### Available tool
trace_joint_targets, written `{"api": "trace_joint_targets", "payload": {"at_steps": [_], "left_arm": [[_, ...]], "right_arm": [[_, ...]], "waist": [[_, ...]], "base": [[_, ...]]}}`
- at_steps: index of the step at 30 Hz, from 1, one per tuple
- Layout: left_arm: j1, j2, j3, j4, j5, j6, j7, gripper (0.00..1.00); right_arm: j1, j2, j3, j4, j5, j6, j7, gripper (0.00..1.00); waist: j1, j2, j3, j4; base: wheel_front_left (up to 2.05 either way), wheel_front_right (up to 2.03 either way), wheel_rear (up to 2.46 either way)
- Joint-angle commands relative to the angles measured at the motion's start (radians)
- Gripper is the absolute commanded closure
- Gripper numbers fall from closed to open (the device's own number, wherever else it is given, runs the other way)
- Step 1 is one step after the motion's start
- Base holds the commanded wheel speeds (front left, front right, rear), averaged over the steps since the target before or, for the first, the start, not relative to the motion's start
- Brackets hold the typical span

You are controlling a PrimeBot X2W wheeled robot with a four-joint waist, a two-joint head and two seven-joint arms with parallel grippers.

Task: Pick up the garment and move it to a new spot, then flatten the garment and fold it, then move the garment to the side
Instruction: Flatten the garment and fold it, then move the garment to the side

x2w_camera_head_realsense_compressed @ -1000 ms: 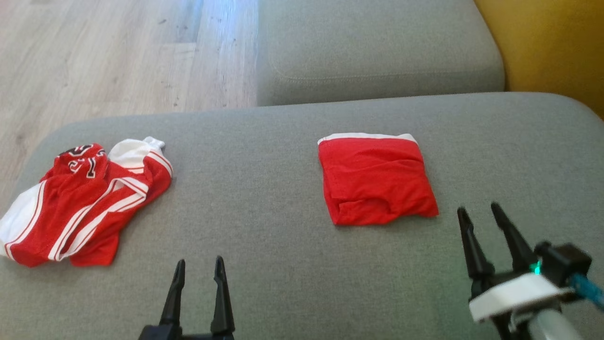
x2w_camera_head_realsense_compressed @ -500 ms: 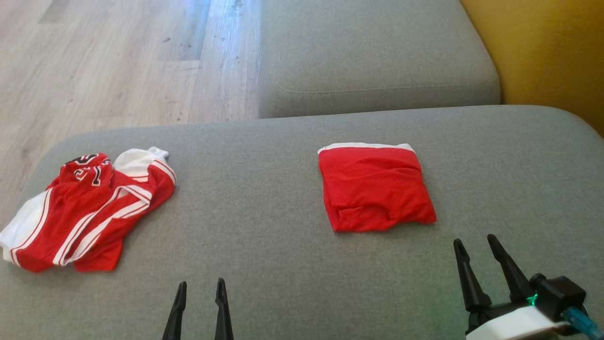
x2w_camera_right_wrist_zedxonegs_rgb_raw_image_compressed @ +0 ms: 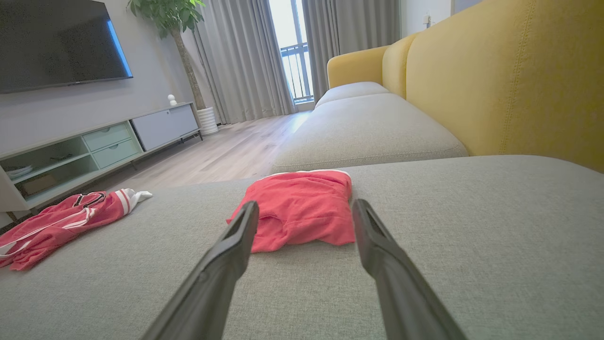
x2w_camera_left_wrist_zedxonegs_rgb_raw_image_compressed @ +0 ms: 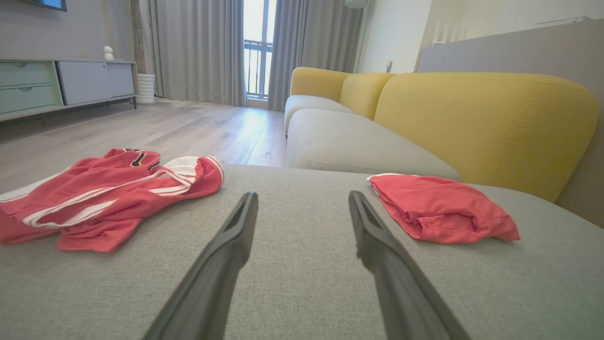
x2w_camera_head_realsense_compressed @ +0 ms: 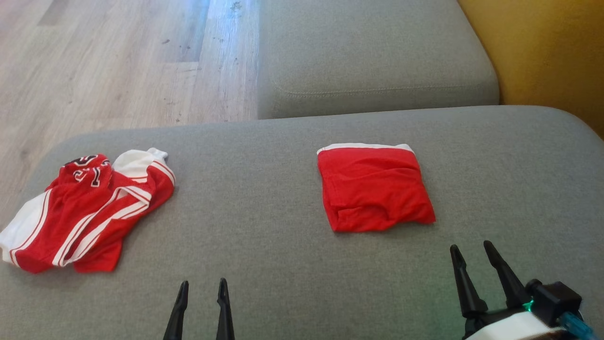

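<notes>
The folded red garment [x2w_camera_head_realsense_compressed: 375,189] is a soft square on the fuzzy gray cushion [x2w_camera_head_realsense_compressed: 264,212], its white edge on the far side. The left gripper [x2w_camera_head_realsense_compressed: 203,282] and right gripper [x2w_camera_head_realsense_compressed: 470,244] have jaws apart, holding nothing.

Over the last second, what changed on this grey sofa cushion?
Both arms drew back toward the robot: the right gripper pulled away from the folded red garment with a white edge, the left gripper slightly. The camera shifted a little too. Both grippers stayed open and empty; the folded garment and the crumpled red-and-white striped jersey lie unmoved on the grey fabric cushion.
</notes>
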Motion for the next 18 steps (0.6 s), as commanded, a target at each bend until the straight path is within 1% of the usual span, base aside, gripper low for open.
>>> {"api": "trace_joint_targets", "payload": {"at_steps": [1, 11, 15, 18], "left_arm": [[-0.028, -0.005, 0.037, -0.026, 0.012, 0.0, -0.01, 0.0], [-0.048, -0.005, 0.027, -0.022, 0.03, 0.006, -0.01, 0.0], [-0.064, -0.004, 0.023, -0.028, 0.069, 0.017, -0.01, 0.0], [-0.086, -0.003, 0.018, -0.03, 0.11, 0.024, -0.01, 0.0]], "right_arm": [[-0.024, -0.011, 0.02, -0.03, -0.006, -0.001, -0.011, 0.0], [-0.041, -0.029, 0.024, -0.032, -0.006, -0.001, -0.011, 0.0], [-0.066, -0.038, 0.031, -0.023, 0.004, -0.001, -0.011, 0.0], [-0.108, -0.054, 0.043, -0.002, 0.04, -0.001, -0.01, 0.0]], "waist": [[-0.0001, 0.0, 0.002, 0.0], [-0.0001, 0.0, 0.065, 0.009], [-0.0001, 0.0, 0.1, 0.014], [-0.0001, 0.0, 0.15, 0.025]], "base": [[0.0, 0.0, 0.0], [0.0, 0.0, 0.0], [0.0, 0.0, 0.0], [0.0, 0.0, 0.0]]}}
